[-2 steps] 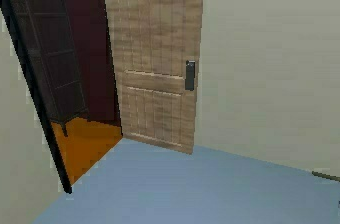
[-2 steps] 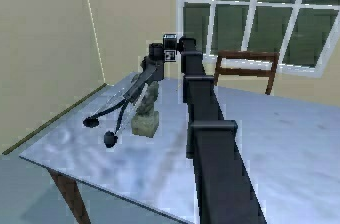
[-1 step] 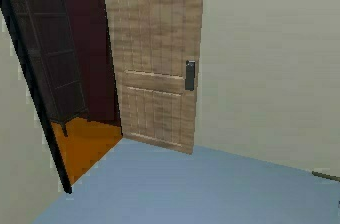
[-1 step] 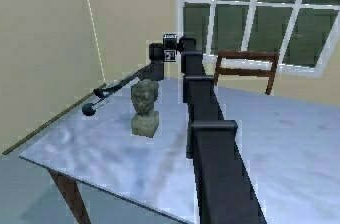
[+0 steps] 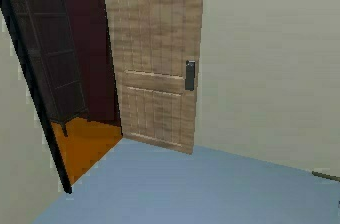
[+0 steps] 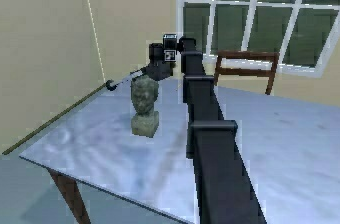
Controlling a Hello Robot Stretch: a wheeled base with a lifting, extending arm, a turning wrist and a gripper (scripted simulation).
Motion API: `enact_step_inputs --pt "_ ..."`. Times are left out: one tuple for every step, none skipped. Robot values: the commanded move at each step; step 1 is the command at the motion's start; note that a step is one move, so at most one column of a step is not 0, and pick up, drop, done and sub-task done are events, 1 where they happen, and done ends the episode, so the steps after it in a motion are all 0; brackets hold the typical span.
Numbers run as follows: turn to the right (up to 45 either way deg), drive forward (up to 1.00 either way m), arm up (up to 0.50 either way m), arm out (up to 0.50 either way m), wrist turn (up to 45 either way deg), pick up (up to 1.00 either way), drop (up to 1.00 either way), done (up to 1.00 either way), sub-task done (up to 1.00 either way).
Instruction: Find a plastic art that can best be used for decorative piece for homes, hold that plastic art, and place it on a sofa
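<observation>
Bust (image 6: 145, 104) stands upright on the table (image 6: 98, 150), mid-top. Gripper (image 6: 128, 76) sits toward the table's far edge. I cannot tell the jaws' state or whether they hold anything. Risk: an arm nudge topples the bust off the table.

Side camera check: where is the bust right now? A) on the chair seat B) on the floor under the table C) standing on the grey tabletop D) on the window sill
C: the bust stands upright on the grey table, with the chair behind the table's far edge.
</observation>
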Motion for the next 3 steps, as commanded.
enact_step_inputs --pt "0.0 0.00 0.00 0.00 27.0 0.00 0.00 0.00 0.00" --pt "0.0 0.00 -0.30 0.00 0.0 0.00 0.00 0.00 0.00" --pt "0.0 0.00 0.00 0.00 0.0 1.00 0.00 0.00 0.00"
